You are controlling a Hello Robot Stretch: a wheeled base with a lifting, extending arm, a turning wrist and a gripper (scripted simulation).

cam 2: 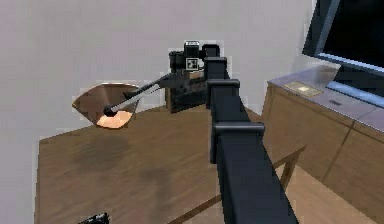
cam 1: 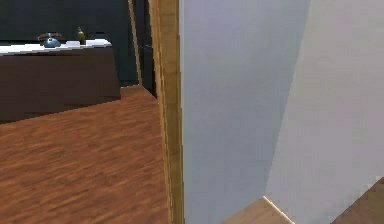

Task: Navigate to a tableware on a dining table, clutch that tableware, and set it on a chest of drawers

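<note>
In the arm side view, the dark square arm rises from the bottom edge to two small white marked squares. Left of them sits the dark body of the hand, and its two thin fingers slant down towards the view's left. Whether those fingers are spread or pressed together cannot be told.

A shallow copper-brown bowl hangs tilted at the fingertips, its orange inside turned partly towards the camera. The hand holds it in front of the white wall, above the far edge of a brown wooden surface. A small dark object lies at the near edge of that surface, too small to name.

At the view's right, just beside the surface, stands a light wooden cabinet with panelled fronts and a pale grey top. It carries a small pale flat item and a large dark screen.

In the forward view, an upright light wooden door frame stands close, with a plain white wall panel to its right. Reddish-brown plank floor runs to the left. Beyond it stands a long dark-fronted counter with a white top, bearing a rounded blue-grey vessel and a slim bottle.
</note>
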